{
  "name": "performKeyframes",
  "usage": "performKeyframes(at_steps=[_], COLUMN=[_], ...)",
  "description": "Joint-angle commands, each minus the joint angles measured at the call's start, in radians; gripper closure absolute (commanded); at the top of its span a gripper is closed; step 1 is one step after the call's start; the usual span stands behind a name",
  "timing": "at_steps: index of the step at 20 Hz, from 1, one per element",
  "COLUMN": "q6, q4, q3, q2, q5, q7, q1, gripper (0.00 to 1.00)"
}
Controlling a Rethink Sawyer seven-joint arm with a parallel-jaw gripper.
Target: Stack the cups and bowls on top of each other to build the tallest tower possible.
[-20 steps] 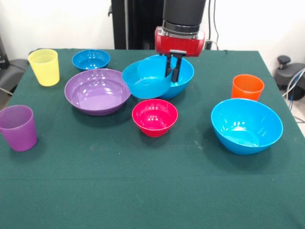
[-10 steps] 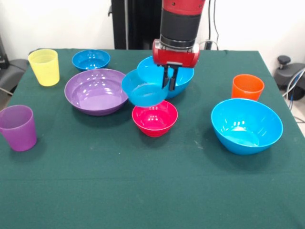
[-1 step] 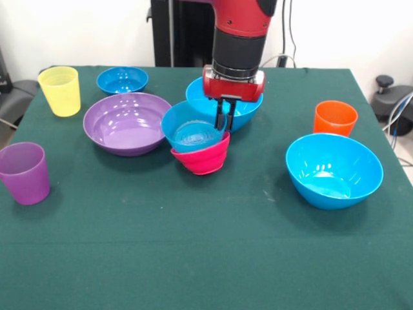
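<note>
1. Gripper [image 3: 224,121], on my red and black arm, stands vertical with fingers pinched on the right rim of a small glossy blue plastic bowl [image 3: 191,134].
2. That bowl sits tilted inside a small magenta plastic bowl [image 3: 205,160] on the green table [image 3: 206,245]; the magenta bowl leans too.
3. The stack lies to the left of the gripper, so I judge that letting go comes next.
</note>
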Motion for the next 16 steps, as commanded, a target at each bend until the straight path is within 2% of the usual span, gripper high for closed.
performKeyframes(at_steps=[1,7,16], q6=[-0.017,-0.018,-0.001], q4=[-0.057,-0.088,-0.096], q3=[0.032,0.023,-0.002], q2=[0.03,0.058,0.037], q5=[-0.022,-0.003,0.014], q7=[0.07,0.089,0.105], q1=[0.035,0.064,0.112], gripper=[1.0,1.0,1.0])
